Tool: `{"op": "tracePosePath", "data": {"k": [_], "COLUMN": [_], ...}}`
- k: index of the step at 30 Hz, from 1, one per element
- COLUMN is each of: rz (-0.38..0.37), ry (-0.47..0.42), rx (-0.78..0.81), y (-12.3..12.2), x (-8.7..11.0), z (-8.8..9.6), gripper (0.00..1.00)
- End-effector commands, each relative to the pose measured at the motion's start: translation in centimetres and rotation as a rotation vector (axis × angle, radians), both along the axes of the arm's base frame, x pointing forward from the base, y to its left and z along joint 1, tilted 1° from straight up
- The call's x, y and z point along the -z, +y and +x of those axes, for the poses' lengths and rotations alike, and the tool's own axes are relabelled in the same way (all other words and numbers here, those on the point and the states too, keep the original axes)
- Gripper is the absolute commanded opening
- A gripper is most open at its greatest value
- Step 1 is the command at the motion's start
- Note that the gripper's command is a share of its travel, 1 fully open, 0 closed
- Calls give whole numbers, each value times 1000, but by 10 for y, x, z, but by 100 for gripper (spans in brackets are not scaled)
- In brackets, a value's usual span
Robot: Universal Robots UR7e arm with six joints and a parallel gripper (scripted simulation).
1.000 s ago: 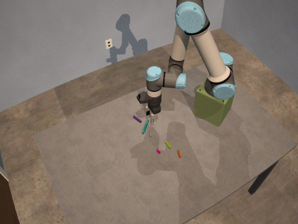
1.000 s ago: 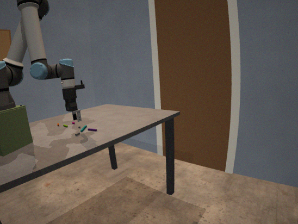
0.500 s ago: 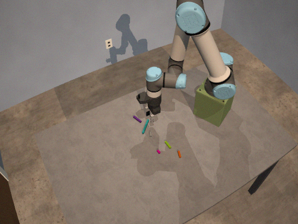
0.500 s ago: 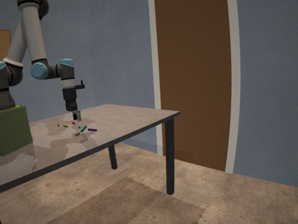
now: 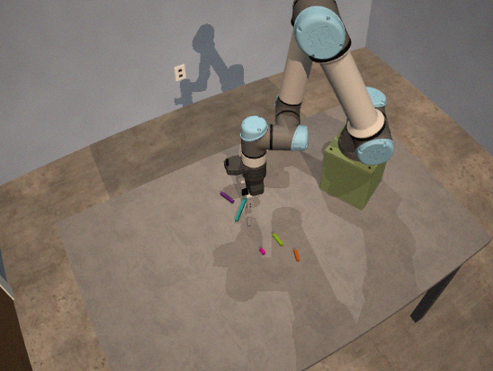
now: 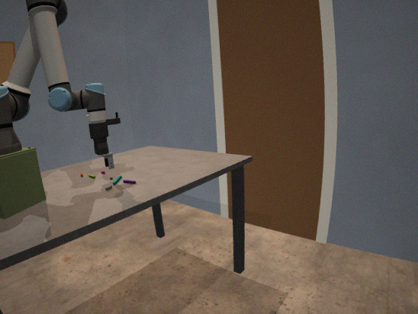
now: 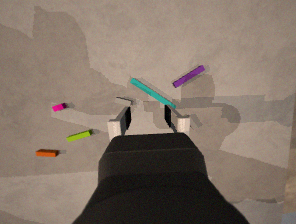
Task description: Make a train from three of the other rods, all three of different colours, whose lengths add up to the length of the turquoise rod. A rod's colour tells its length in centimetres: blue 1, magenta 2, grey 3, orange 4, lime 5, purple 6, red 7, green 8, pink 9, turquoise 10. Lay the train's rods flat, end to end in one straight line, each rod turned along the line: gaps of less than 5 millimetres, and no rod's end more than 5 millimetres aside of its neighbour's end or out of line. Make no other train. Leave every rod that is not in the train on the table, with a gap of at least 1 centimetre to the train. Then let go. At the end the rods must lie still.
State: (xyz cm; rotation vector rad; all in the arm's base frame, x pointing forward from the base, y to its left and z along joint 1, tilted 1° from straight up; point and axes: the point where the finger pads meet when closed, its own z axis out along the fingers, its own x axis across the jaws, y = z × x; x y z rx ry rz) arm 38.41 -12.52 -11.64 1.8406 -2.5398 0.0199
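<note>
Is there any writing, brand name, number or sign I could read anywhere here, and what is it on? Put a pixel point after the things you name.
No word, brand, number or sign can be read in any view.
Blue cap at the top of the arm (image 5: 320,33): faint raised marks, too blurred to read.
Rods, such as the turquoise one (image 5: 240,210) (image 6: 117,180) (image 7: 152,92): no lettering to be seen.
Green block (image 5: 346,177) (image 6: 20,183): no lettering to be seen.

A boxy olive-green block stands on the grey-brown, stone-look rectangular counter, which has dark, square-sided legs. A cream rectangular wall outlet with dark sockets sits on the plain blue-grey wall. In the exterior view, a tall brown door fills a pale off-white frame, above a mottled tan-brown floor.
</note>
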Motion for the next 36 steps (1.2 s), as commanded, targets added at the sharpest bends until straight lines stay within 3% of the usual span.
{"op": "tracePosePath", "data": {"k": [1,9,22,36], "rz": [0,1,3,4], "ry": [-3,-5,-10,-15], "rx": [112,279,691,1030], "y": [10,26,72,119], "x": [-1,-1,-2,-4], "z": [9,21,43,53], "gripper": [100,100,100,100]}}
